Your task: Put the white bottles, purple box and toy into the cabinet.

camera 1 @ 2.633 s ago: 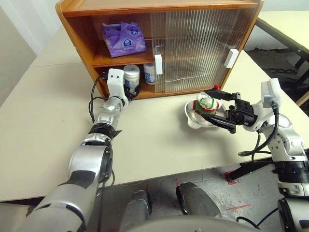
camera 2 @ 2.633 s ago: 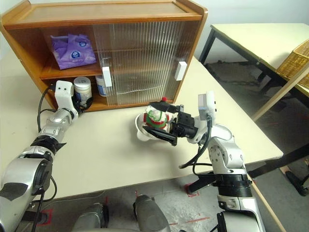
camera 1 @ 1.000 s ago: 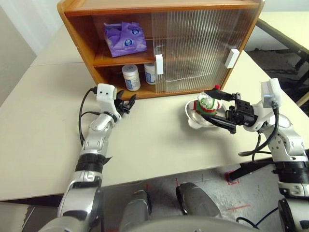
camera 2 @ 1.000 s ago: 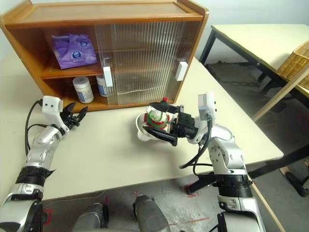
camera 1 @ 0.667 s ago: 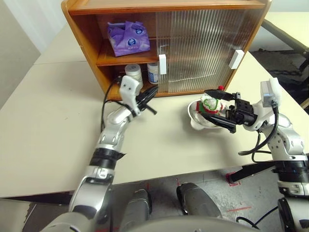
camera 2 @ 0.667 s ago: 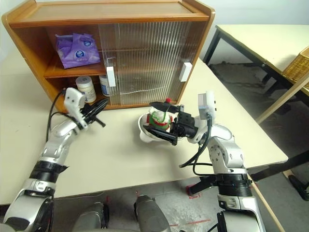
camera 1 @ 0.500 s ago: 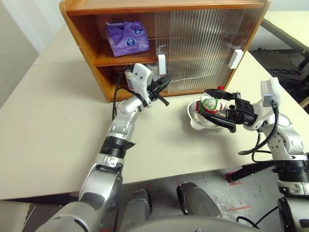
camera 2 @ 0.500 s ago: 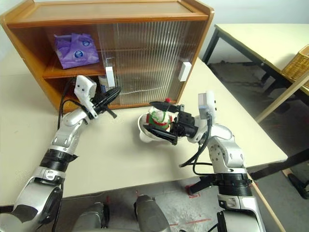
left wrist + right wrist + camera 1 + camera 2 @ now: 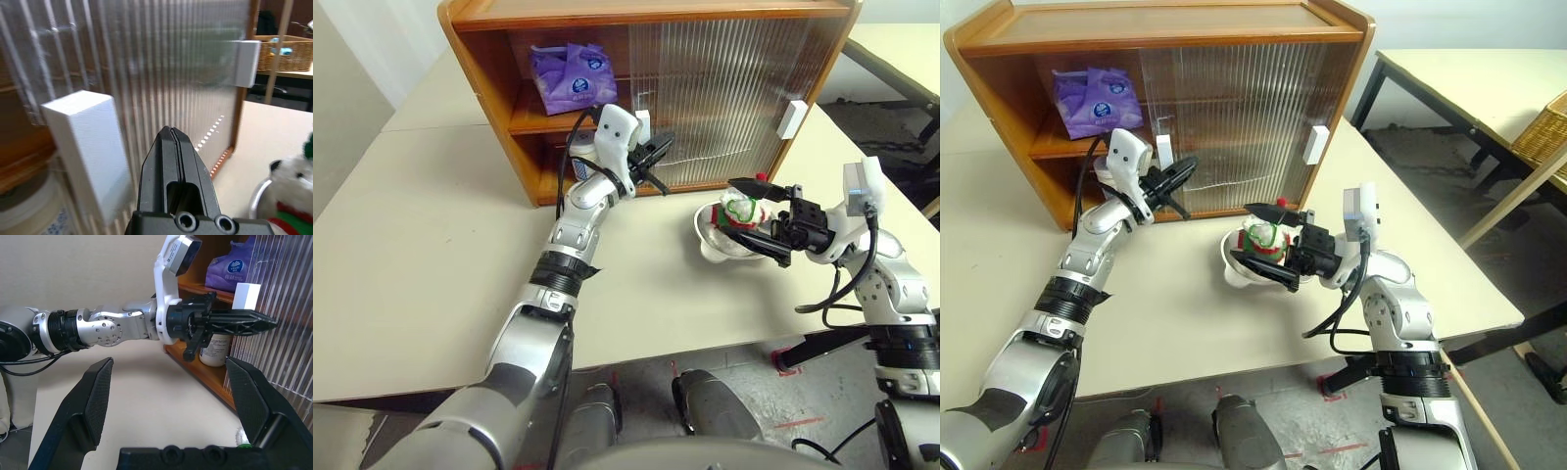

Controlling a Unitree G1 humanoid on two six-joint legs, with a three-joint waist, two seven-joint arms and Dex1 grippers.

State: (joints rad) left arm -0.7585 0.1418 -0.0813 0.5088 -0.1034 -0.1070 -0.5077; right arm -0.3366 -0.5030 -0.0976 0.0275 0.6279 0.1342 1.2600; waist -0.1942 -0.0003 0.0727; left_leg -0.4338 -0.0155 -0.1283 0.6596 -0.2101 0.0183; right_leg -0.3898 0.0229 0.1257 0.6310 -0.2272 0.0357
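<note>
The wooden cabinet stands at the back of the table with its left half uncovered. On its upper shelf lies the purple box. A white bottle stands on the lower shelf, behind my left wrist. My left gripper is shut and empty, its tip just right of the sliding door's white handle, close to the ribbed pane. The toy sits in a shallow bowl on the table. My right gripper is open, one finger on each side of the toy.
Ribbed sliding doors cover the cabinet's right half, with a second white handle. A second table and a wicker basket stand off to the right. Bare tabletop stretches along the front left.
My left gripper has shut and swung up and to the right, from the tabletop in front of the open shelves to the door handle. The right arm has stayed still.
</note>
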